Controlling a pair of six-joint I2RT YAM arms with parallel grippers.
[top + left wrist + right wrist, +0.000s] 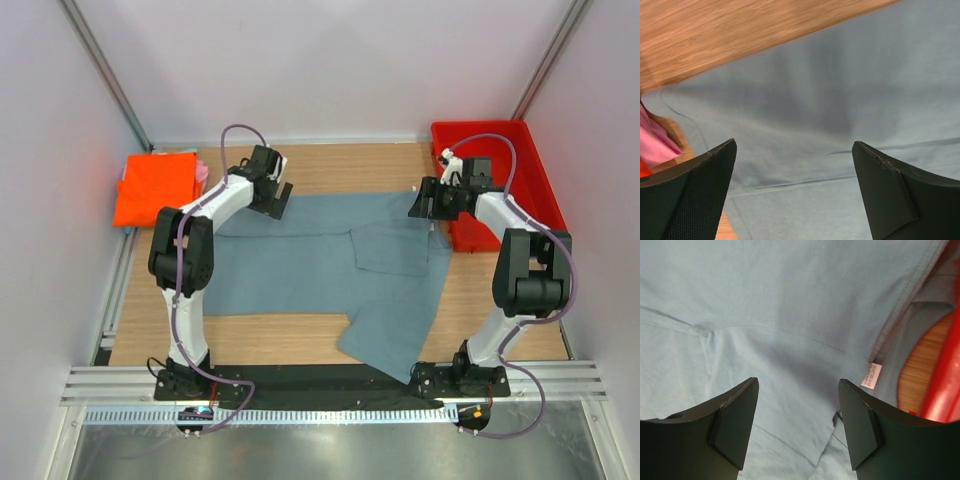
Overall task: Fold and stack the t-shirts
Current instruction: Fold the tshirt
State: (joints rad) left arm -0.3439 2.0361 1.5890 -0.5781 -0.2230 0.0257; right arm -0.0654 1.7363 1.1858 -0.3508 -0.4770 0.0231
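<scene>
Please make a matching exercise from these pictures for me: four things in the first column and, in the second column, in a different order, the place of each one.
Things
1. grey-blue t-shirt
2. orange t-shirt
3. red bin
4. white label

Places
A. far right corner of the table
B. at the neck seam of the grey-blue t-shirt
C. spread over the middle of the table
D. far left edge of the table

Pairs: 1-C, 2-D, 3-A, 4-B
</scene>
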